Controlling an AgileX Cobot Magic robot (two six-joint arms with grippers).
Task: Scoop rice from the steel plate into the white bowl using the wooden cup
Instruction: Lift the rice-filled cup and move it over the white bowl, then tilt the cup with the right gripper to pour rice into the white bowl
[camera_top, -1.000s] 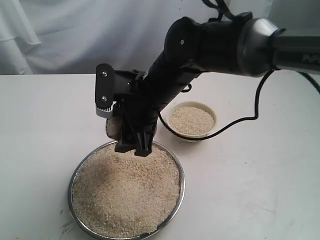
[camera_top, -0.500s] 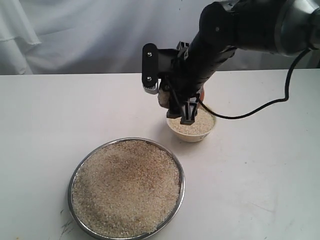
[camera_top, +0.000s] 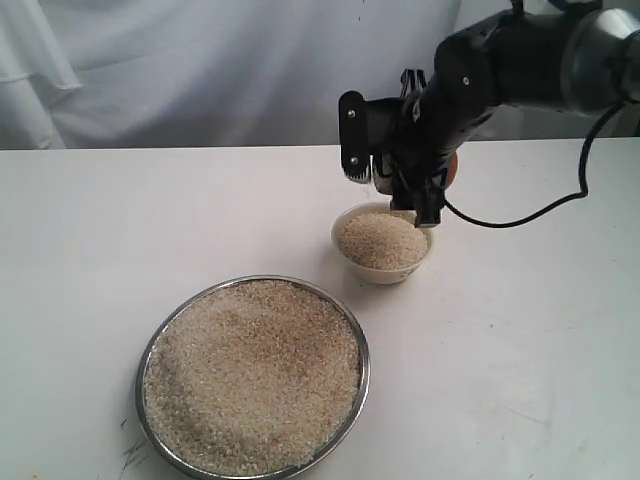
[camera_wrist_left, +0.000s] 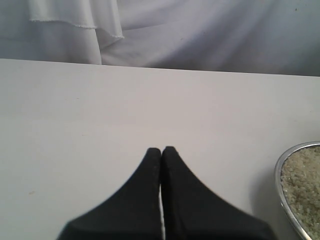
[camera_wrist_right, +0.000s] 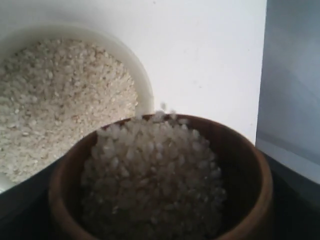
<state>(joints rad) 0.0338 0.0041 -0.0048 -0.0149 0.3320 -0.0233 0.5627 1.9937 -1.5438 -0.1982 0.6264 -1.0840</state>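
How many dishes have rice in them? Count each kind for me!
steel plate: 1
white bowl: 1
wooden cup: 1
Total: 3

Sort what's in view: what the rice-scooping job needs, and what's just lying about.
Needed: rice; steel plate; white bowl; wooden cup, full of grains; right claw gripping it.

Lying about: left claw, shut and empty; black cable; white cloth behind; table.
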